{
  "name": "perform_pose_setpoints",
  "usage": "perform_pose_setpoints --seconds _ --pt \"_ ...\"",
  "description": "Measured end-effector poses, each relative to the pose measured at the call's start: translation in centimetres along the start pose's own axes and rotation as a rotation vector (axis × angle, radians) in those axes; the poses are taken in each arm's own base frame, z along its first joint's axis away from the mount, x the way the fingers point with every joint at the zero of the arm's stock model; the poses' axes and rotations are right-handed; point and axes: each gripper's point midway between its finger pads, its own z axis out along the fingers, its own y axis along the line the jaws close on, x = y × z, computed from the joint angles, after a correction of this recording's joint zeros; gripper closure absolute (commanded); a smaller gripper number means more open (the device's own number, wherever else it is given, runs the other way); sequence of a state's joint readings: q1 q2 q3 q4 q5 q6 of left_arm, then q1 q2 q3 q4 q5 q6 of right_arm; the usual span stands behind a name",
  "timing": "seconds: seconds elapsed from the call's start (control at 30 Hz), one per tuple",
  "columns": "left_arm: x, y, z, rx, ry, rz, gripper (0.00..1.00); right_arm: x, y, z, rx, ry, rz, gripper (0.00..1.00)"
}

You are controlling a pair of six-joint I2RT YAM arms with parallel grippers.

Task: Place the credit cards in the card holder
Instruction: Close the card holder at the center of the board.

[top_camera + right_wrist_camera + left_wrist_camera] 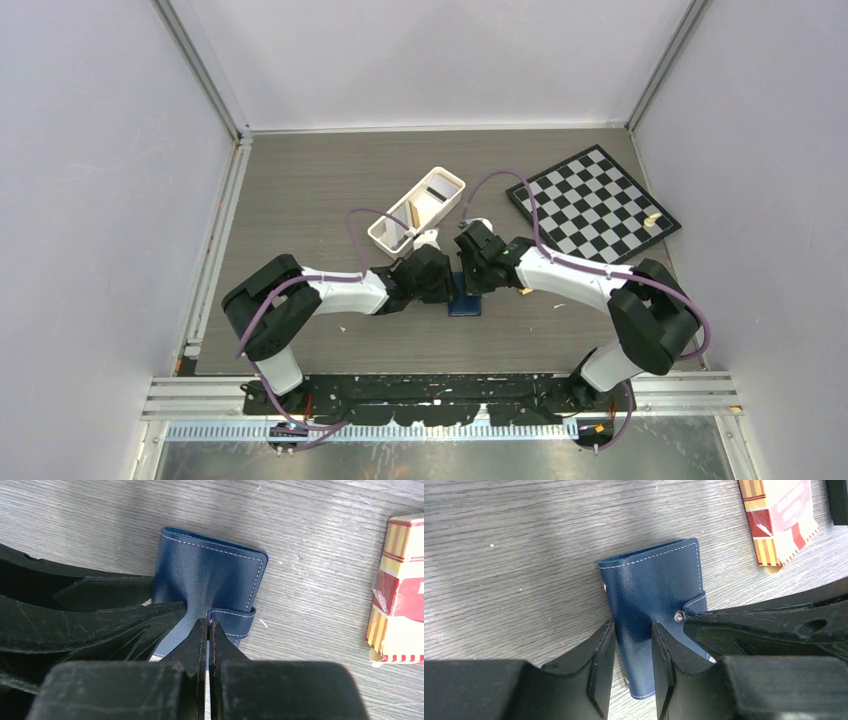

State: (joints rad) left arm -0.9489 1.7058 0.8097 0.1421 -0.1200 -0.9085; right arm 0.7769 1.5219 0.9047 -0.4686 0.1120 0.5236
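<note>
The navy card holder [466,306] lies folded on the table between both arms. In the left wrist view my left gripper [634,647] straddles the holder's [651,580] left edge, part open, with one finger over the leather and the other just off it. My right gripper [207,624] is shut, fingertips together right at the end of the clasp strap [235,618], whose edge runs into the slit between them. Its tip also shows beside the snap [679,615]. The credit cards [413,214] stand in the white tray [395,242], away from both grippers.
A red-and-yellow striped pack [400,610] lies just right of the holder, also seen as the pack [781,520] in the left wrist view. A chessboard [592,203] sits at the back right. The left arm's fingers [125,615] crowd the holder's left side.
</note>
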Motion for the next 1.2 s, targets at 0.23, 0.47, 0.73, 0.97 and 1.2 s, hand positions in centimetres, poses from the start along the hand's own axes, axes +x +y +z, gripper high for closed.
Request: perform_pose_setpoints --seconds 0.23,0.47,0.73,0.97,1.2 --pt "0.0 0.0 0.0 -0.001 0.0 0.0 0.68 0.1 0.1 0.2 -0.004 0.006 -0.001 0.99" --pt "0.0 0.0 0.0 -0.001 0.0 0.0 0.68 0.2 0.1 0.5 -0.003 0.013 -0.002 1.0" --pt "0.0 0.0 0.0 -0.001 0.0 0.0 0.71 0.2 0.1 0.5 -0.002 0.01 0.002 0.99" --pt "0.0 0.0 0.0 0.0 0.0 0.0 0.83 -0.5 -0.6 -0.4 -0.079 0.018 0.072 0.99" --pt "0.0 -0.1 -0.1 0.003 0.001 0.001 0.88 -0.4 -0.8 -1.8 -0.274 0.065 0.136 0.99"
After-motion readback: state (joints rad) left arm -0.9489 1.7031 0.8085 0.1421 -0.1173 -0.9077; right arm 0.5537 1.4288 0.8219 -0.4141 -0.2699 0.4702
